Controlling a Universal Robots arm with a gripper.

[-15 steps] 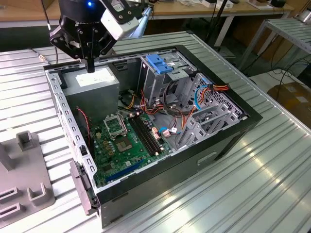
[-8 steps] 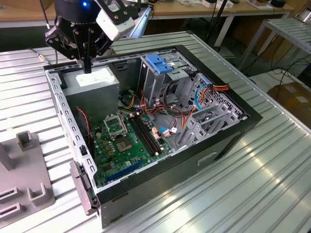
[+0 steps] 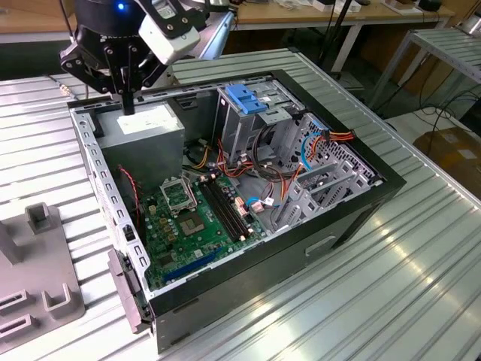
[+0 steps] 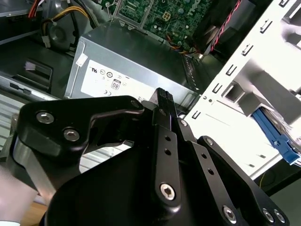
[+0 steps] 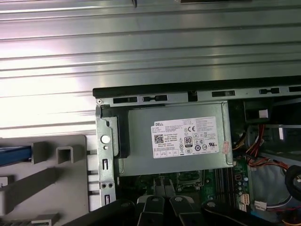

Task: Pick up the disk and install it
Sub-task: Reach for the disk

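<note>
A blue edge of the disk (image 5: 14, 155) shows in the grey holder (image 5: 51, 183) on the table beside the open computer case; the same blue edge of the disk (image 4: 276, 137) appears past the case wall in the second wrist view. Most of the disk lies outside the pictures. My gripper (image 3: 128, 101) hangs over the case's corner on the exterior view's left, just above the grey power supply (image 3: 143, 128). Its black fingers (image 4: 162, 101) are pressed together, shut, with nothing between them. The gripper (image 5: 163, 188) stands well apart from the disk.
The open case (image 3: 338, 226) holds a green motherboard (image 3: 192, 218), loose cables and a tall metal drive cage with a blue latch (image 3: 244, 98) on top. The grey holder (image 3: 37, 293) sits at the exterior view's left on the ribbed metal table (image 3: 391, 293).
</note>
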